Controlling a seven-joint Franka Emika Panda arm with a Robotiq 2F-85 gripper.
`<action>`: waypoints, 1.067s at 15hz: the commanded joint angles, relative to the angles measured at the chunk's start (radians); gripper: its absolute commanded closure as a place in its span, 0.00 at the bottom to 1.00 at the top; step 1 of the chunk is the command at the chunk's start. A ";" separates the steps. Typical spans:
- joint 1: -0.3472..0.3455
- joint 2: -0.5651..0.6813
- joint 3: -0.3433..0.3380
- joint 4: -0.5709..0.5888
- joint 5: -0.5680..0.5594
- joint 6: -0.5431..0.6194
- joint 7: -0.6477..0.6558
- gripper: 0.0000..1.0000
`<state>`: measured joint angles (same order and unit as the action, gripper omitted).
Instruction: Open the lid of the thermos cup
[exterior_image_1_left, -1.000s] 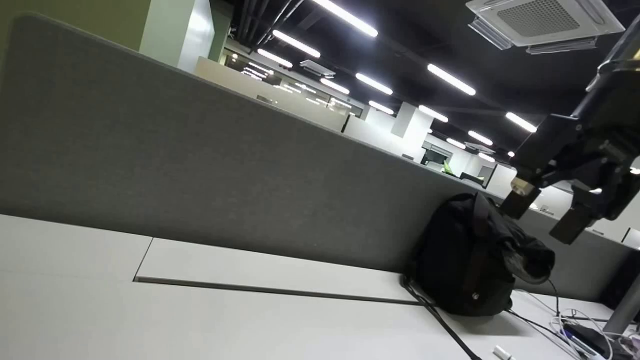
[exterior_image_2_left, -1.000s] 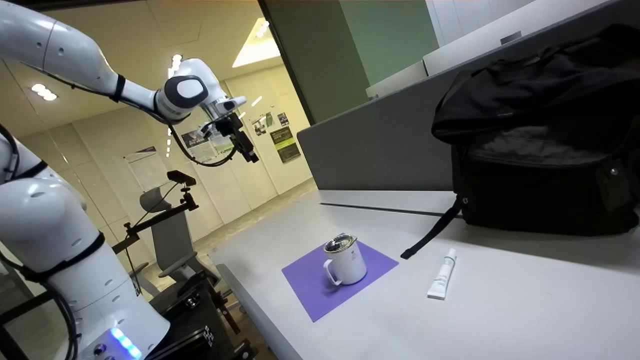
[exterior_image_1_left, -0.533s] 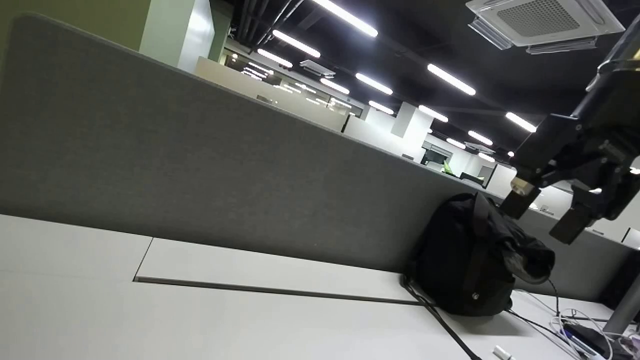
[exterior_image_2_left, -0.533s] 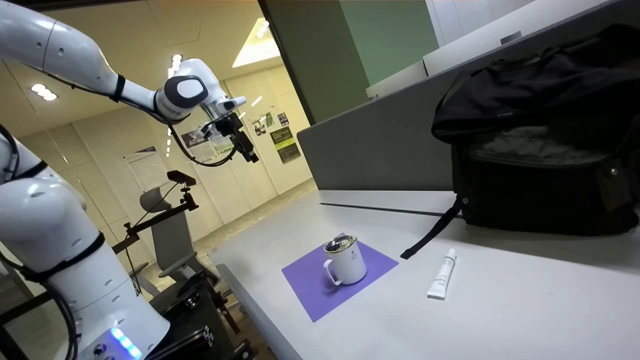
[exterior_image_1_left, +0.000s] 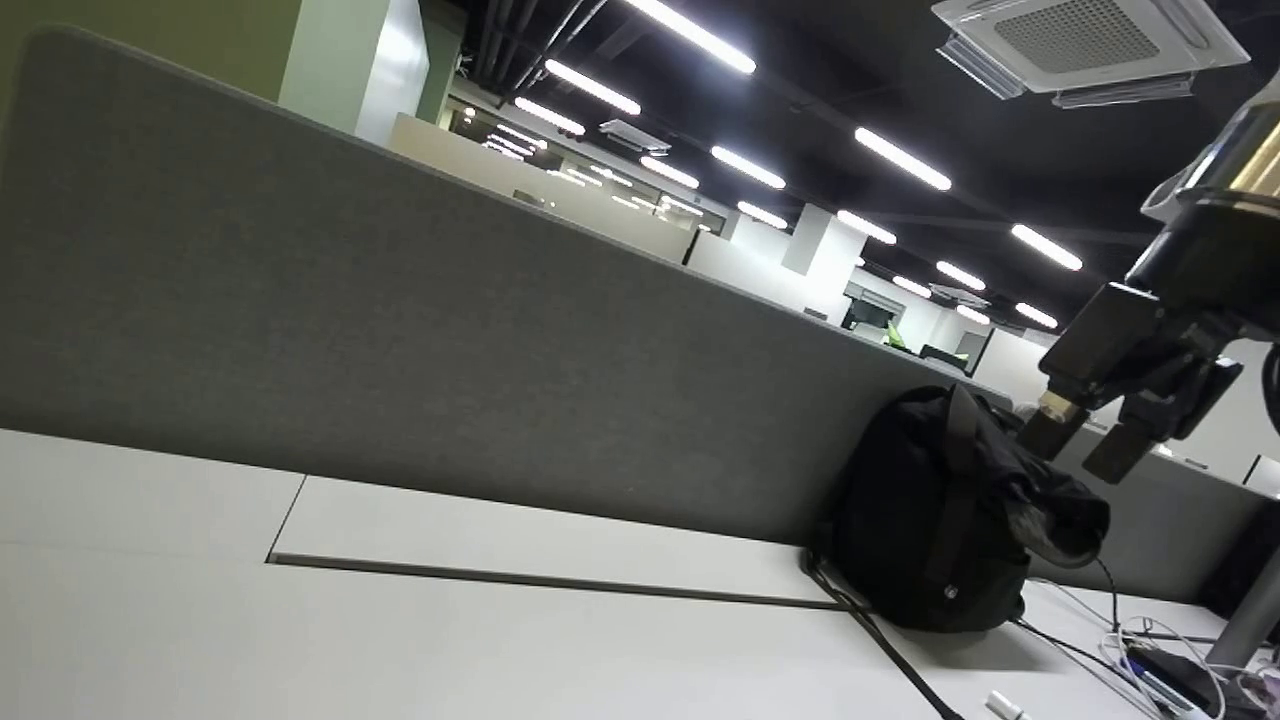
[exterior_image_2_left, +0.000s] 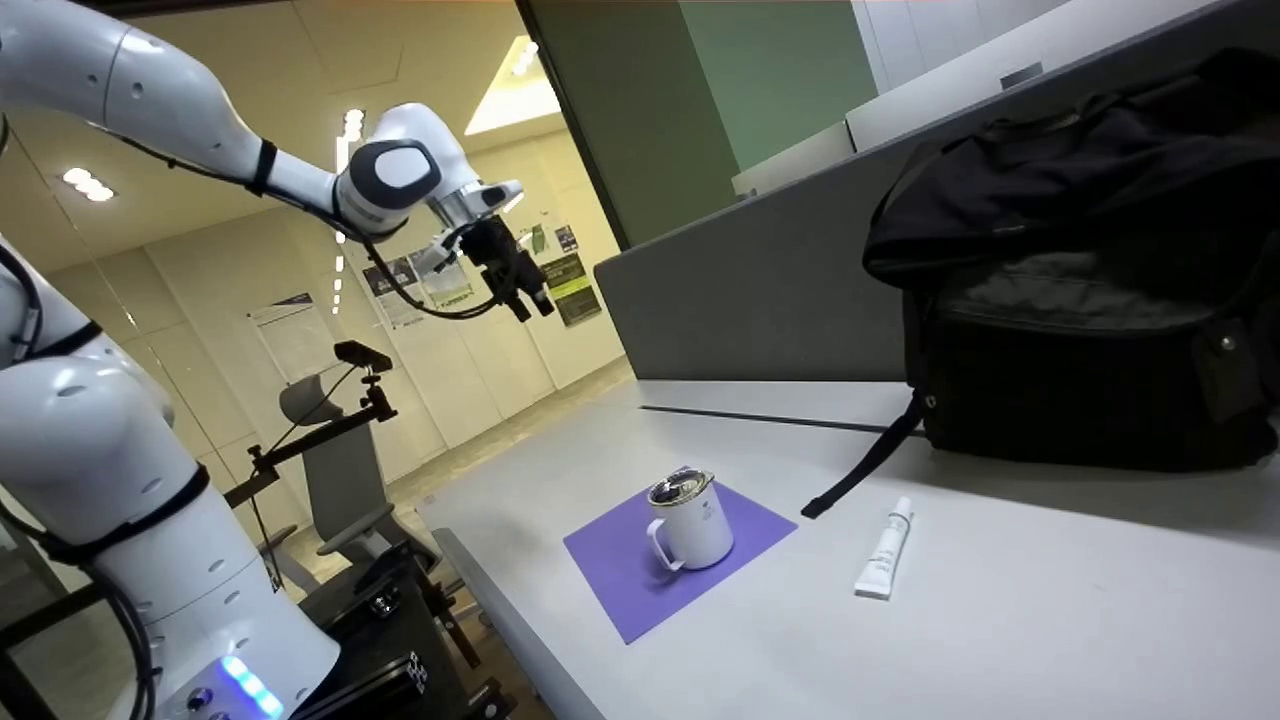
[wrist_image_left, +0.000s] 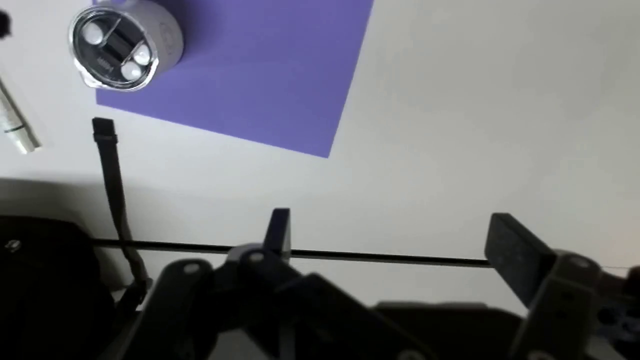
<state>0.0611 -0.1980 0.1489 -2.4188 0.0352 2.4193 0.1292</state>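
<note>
Purple sheet (exterior_image_2_left: 618, 570) bears a mug (exterior_image_2_left: 700, 528) with blurred lid lettering (wrist_image_left: 105, 64).

The arm (exterior_image_2_left: 175, 95) holds its gripper (wrist_image_left: 390, 227) slanting down, fingers (wrist_image_left: 515, 252) apart.

White table (exterior_image_2_left: 1060, 620): purple sheet (exterior_image_2_left: 625, 590), flat; white tube (exterior_image_2_left: 884, 555) apart from it; black backpack (exterior_image_2_left: 1080, 330), strap (exterior_image_2_left: 868, 457) reaching near sheet.

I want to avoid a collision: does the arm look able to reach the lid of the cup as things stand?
Probably yes: the claw is open and empty, nothing seems to stand between it and the lid, and the bag sits aside. The claw must first move across and down.
</note>
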 joint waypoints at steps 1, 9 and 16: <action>-0.032 0.075 -0.076 0.059 -0.048 0.018 -0.125 0.00; -0.132 0.088 -0.171 0.053 -0.255 -0.137 -0.073 0.00; -0.137 0.102 -0.190 0.064 -0.228 -0.215 -0.100 0.00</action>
<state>-0.0819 -0.0954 -0.0355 -2.3563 -0.1928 2.2063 0.0287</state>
